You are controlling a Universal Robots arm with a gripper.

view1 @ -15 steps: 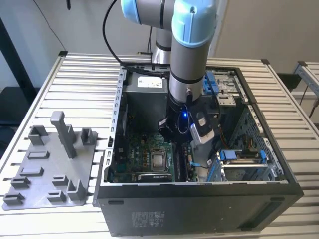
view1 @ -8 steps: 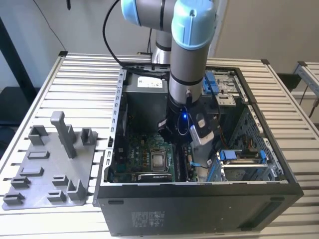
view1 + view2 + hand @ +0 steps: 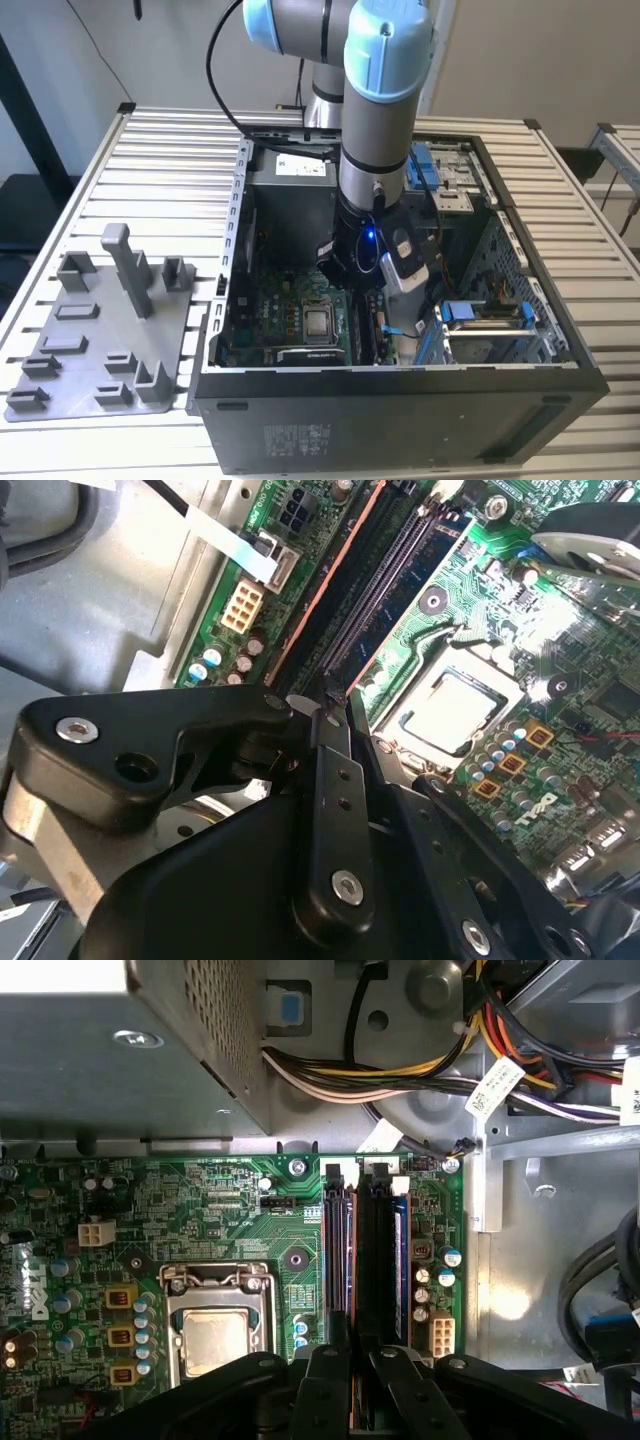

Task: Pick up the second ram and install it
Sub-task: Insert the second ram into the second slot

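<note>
Down in the memory slots of the green motherboard, the second ram stands on edge as a thin blue strip beside the black slots. Directly over the slots' near end sits the gripper, its black fingers drawn together. Around them rises the open computer case, with a grey holder tray at the exterior view's left.

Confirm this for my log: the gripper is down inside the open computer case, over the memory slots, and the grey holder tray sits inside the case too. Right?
Not quite. The grey holder tray sits outside the computer case, on the slatted table at the exterior view's left. The gripper is indeed inside the case, over the memory slots.
</note>
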